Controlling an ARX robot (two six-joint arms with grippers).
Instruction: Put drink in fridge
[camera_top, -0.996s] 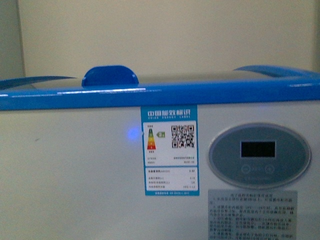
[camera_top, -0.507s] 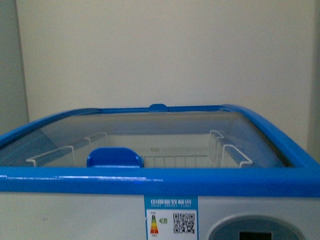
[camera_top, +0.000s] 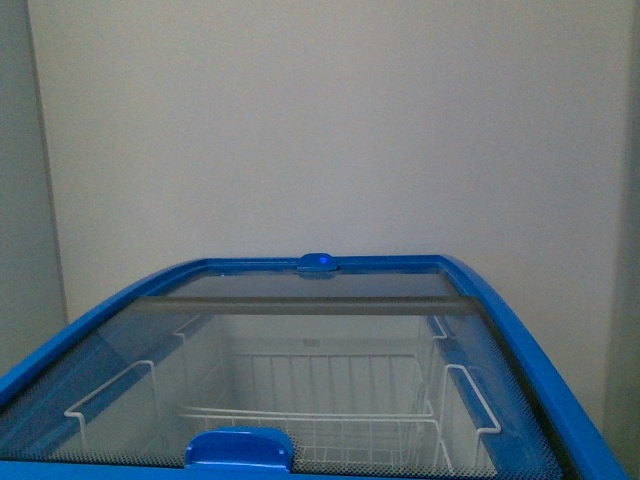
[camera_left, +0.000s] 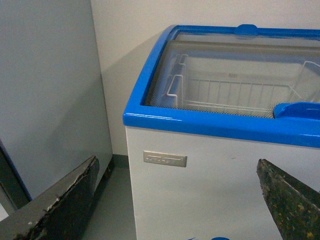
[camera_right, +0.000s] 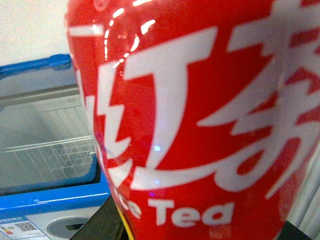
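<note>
The drink (camera_right: 200, 115) fills the right wrist view, its red label with white characters and the word "Tea" very close to the lens. My right gripper (camera_right: 200, 231) is shut on the drink, with dark fingers (camera_right: 95, 225) showing at the label's lower edges. The fridge (camera_top: 520, 330), white with a blue rim, lies below the front view, with glass lids over white wire baskets (camera_top: 330, 430). My left gripper (camera_left: 177, 210) stands open in front of the fridge's (camera_left: 200, 175) white wall near its left corner, nothing between its fingers (camera_left: 65, 200). Neither arm shows in the front view.
A blue lid handle (camera_top: 240, 448) sits on the near edge and another (camera_top: 318, 262) on the far rim. A pale wall (camera_top: 320, 130) rises behind the fridge. A grey panel (camera_left: 50, 90) stands to its left, with a narrow floor gap (camera_left: 112, 200) between.
The front view has risen: a second ago it faced the fridge's front wall with energy label and oval panel, and now it looks down through the glass lids at the baskets.
</note>
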